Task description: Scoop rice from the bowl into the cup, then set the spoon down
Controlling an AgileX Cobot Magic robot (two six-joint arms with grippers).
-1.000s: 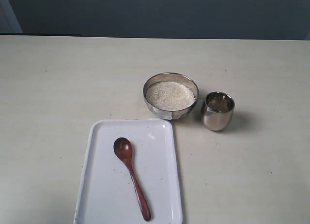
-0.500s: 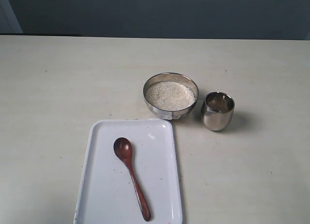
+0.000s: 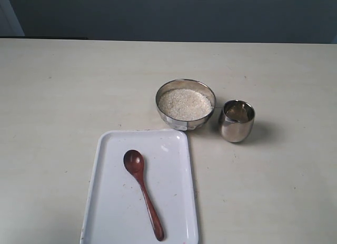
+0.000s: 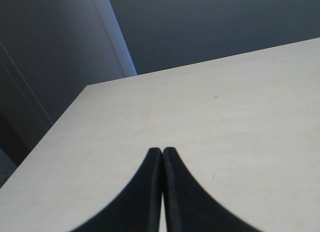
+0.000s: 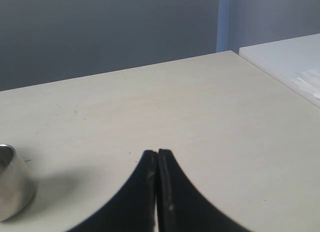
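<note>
The steel bowl (image 3: 209, 93) stands mid-table, filled with white rice (image 3: 185, 104). Just right of it is the small steel cup (image 3: 236, 120), whose side also shows in the right wrist view as the cup (image 5: 11, 189). The dark wooden spoon (image 3: 142, 191) lies on a white tray (image 3: 174, 202) in front of the bowl, scoop end toward the bowl. Neither arm appears in the exterior view. My left gripper (image 4: 162, 151) is shut with nothing in it, over bare table. My right gripper (image 5: 157, 152) is shut and empty too, away from the cup.
The pale table (image 3: 63, 96) runs back to a dark wall. In the left wrist view a table corner (image 4: 90, 86) lies ahead. In the right wrist view a white surface (image 5: 285, 56) adjoins the table's right edge.
</note>
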